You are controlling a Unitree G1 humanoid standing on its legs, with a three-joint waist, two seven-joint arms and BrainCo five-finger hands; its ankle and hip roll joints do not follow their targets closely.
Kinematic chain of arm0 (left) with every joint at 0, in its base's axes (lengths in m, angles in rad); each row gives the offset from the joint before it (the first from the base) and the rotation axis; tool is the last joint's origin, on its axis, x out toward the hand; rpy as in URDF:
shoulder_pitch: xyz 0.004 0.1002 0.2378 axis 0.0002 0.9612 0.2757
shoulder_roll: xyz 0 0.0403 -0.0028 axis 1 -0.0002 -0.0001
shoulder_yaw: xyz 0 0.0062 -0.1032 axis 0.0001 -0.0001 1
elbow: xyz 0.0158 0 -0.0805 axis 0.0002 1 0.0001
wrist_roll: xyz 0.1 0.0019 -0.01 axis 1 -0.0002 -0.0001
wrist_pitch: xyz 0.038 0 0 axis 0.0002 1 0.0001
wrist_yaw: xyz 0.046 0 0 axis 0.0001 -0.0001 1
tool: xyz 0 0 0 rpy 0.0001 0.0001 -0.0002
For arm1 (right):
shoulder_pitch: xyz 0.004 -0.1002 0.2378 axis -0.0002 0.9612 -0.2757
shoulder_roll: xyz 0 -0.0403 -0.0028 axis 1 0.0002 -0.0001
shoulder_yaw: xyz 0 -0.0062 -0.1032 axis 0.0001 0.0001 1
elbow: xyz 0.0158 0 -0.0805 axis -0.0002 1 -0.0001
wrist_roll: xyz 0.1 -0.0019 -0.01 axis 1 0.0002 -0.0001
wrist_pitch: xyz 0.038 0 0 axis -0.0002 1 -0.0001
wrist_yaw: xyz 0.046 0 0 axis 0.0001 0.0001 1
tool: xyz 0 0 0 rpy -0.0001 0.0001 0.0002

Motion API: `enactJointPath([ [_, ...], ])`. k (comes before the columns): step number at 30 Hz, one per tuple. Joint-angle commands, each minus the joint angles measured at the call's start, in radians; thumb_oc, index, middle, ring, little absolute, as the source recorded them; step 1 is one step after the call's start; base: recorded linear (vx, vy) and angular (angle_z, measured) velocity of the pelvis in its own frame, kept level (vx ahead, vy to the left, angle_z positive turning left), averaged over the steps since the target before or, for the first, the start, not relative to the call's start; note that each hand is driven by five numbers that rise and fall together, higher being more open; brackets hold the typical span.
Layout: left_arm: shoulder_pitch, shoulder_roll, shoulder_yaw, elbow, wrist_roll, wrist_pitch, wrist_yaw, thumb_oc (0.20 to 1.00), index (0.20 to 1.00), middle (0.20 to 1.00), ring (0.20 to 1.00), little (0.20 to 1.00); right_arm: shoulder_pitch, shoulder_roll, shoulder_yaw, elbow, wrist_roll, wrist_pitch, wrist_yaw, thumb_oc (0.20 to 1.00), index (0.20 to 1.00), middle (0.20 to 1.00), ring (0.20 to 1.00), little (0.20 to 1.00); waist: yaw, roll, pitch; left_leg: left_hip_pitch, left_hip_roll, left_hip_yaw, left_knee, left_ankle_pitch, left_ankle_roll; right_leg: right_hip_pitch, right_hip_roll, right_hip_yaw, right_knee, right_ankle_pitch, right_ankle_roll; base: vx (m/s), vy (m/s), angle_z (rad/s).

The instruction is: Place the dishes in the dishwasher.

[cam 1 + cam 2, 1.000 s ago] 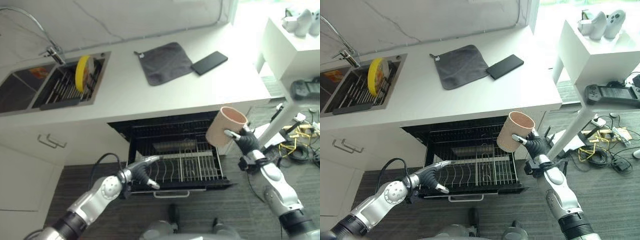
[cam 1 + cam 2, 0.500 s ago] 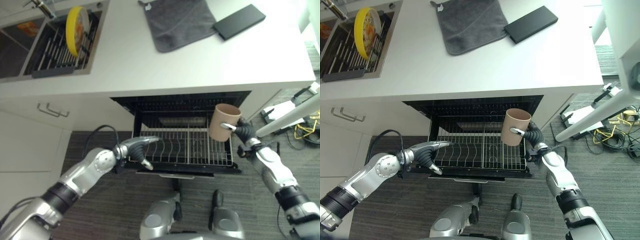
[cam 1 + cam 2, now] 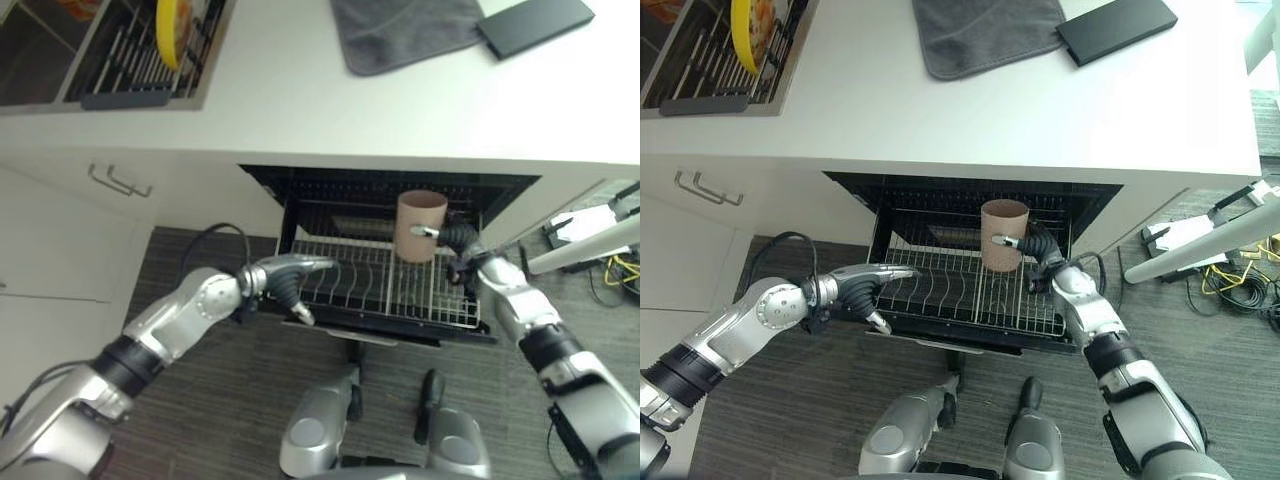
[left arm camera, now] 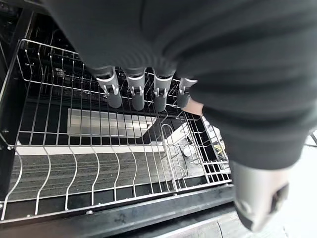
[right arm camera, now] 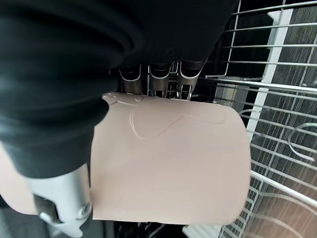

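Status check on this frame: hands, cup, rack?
Right robot hand shut on pink cup, upright over pulled-out dishwasher rack. Left robot hand open at rack's front left. Nothing blocking.

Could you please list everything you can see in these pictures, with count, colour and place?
Tall beige cup: one, beige, upright, held above the right half of the rack.
Wire dishwasher rack: one, silver, pulled out of the black dishwasher under the counter.
White counter: one, white, above the dishwasher.
Round yellow plate: one, yellow, standing on edge in the sink rack at the far left.
Grey cloth: one, grey, flat on the counter.
Flat black slab: one, black, on the counter right of the cloth.
Left hand: silver, fingers straight, at the rack's front left edge.
Right hand: curled round the cup.
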Motion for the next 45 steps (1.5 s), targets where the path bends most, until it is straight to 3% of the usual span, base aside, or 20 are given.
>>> enactJointPath([
  [1,-0.043,0.041,0.027,-0.069,-0.06,-0.061,-0.032,1.0,1.0,1.0,1.0,1.0,-0.075,-0.002,-0.013,-0.01,0.033,-0.015,-0.031,0.2,0.2,0.2,0.2,0.2,0.031,-0.026,0.018,-0.017,0.03,0.044,0.164,-0.138,-0.024,-0.101,-0.108,0.041,-0.054,0.184,0.063,-0.08,0.015,0.09],
  [4,-0.101,0.052,0.009,-0.101,-0.102,-0.071,-0.144,1.0,1.0,1.0,1.0,1.0,-0.165,0.0,-0.027,0.08,0.03,-0.026,-0.047,0.2,0.2,0.2,0.2,0.2,0.047,-0.014,0.033,-0.06,0.023,0.035,0.17,-0.127,-0.02,-0.142,-0.111,0.036,-0.04,0.193,0.062,-0.08,0.03,0.11],
  [8,-0.187,0.058,-0.032,-0.122,-0.086,-0.06,-0.218,1.0,1.0,1.0,1.0,1.0,-0.263,0.002,-0.046,0.171,0.043,-0.037,-0.072,0.2,0.2,0.2,0.2,0.2,0.06,-0.006,0.033,-0.123,0.02,0.033,0.173,-0.117,-0.02,-0.205,-0.114,0.03,-0.027,0.201,0.062,-0.08,0.03,0.15],
  [11,-0.263,0.062,-0.081,-0.135,-0.064,-0.005,-0.225,1.0,1.0,1.0,1.0,1.0,-0.34,0.009,-0.057,0.249,0.073,-0.057,-0.119,0.2,0.2,0.2,0.2,0.2,0.07,0.003,0.033,-0.176,0.022,0.037,0.165,-0.103,-0.021,-0.263,-0.114,0.025,-0.018,0.21,0.064,-0.09,0.036,0.02],
  [17,-0.314,0.058,-0.171,-0.083,0.145,0.046,-0.029,1.0,1.0,1.0,1.0,1.0,-0.39,0.018,-0.087,0.322,0.04,-0.188,-0.294,0.2,0.2,0.2,0.2,0.2,0.072,0.008,0.033,-0.249,0.027,0.043,0.15,-0.092,-0.023,-0.35,-0.106,0.026,-0.004,0.216,0.067,-0.07,0.044,-0.01],
  [20,-0.324,0.04,-0.224,-0.056,0.226,0.102,0.062,1.0,1.0,1.0,1.0,1.0,-0.385,0.014,-0.098,0.337,0.02,-0.234,-0.366,0.2,0.2,0.2,0.2,0.2,0.067,0.006,0.033,-0.268,0.034,0.052,0.148,-0.091,-0.025,-0.376,-0.103,0.026,0.005,0.218,0.07,-0.05,0.026,-0.04],
  [26,-0.236,-0.052,-0.309,0.001,0.361,0.169,0.223,1.0,1.0,1.0,1.0,1.0,-0.356,0.016,-0.104,0.358,0.01,-0.232,-0.406,0.2,0.2,0.2,0.2,0.2,0.073,0.015,0.033,-0.315,0.049,0.063,0.148,-0.079,-0.025,-0.439,-0.093,0.007,0.104,0.17,0.061,-0.03,0.024,-0.08],
  [31,-0.117,-0.153,-0.367,0.054,0.481,0.228,0.351,1.0,1.0,1.0,1.0,1.0,-0.295,0.054,-0.108,0.386,-0.039,-0.232,-0.519,0.2,0.2,0.2,0.2,0.2,0.061,0.028,0.033,-0.317,0.048,0.065,0.166,-0.092,-0.023,-0.458,-0.083,0.027,0.175,0.12,0.048,-0.03,0.048,-0.07],
  [37,-0.007,-0.229,-0.393,0.138,0.565,0.242,0.484,1.0,1.0,1.0,1.0,1.0,-0.231,0.077,-0.121,0.426,-0.035,-0.222,-0.659,0.2,0.2,0.2,0.2,0.2,0.047,0.047,0.033,-0.284,0.05,0.08,0.154,-0.089,-0.022,-0.449,-0.083,0.038,0.194,0.108,0.045,0.0,0.07,-0.09],
  [38,0.014,-0.242,-0.396,0.156,0.58,0.24,0.51,1.0,1.0,1.0,1.0,1.0,-0.212,0.083,-0.124,0.434,-0.046,-0.223,-0.676,0.52,0.52,0.52,0.52,0.52,0.044,0.049,0.033,-0.279,0.05,0.08,0.155,-0.091,-0.021,-0.449,-0.083,0.042,0.203,0.102,0.043,0.02,0.054,-0.03],
  [39,0.028,-0.25,-0.397,0.165,0.589,0.24,0.523,1.0,1.0,1.0,1.0,1.0,-0.2,0.087,-0.126,0.435,-0.053,-0.227,-0.681,1.0,1.0,1.0,1.0,1.0,0.043,0.051,0.033,-0.278,0.05,0.081,0.157,-0.092,-0.019,-0.451,-0.083,0.045,0.208,0.101,0.041,0.02,0.055,-0.03],
  [45,0.12,-0.31,-0.409,0.258,0.668,0.232,0.63,1.0,1.0,1.0,1.0,1.0,-0.158,0.112,-0.126,0.451,-0.096,-0.225,-0.774,1.0,1.0,1.0,1.0,1.0,0.036,0.062,0.033,-0.275,0.045,0.089,0.162,-0.093,-0.011,-0.459,-0.089,0.055,0.22,0.1,0.038,0.01,0.052,-0.02],
])
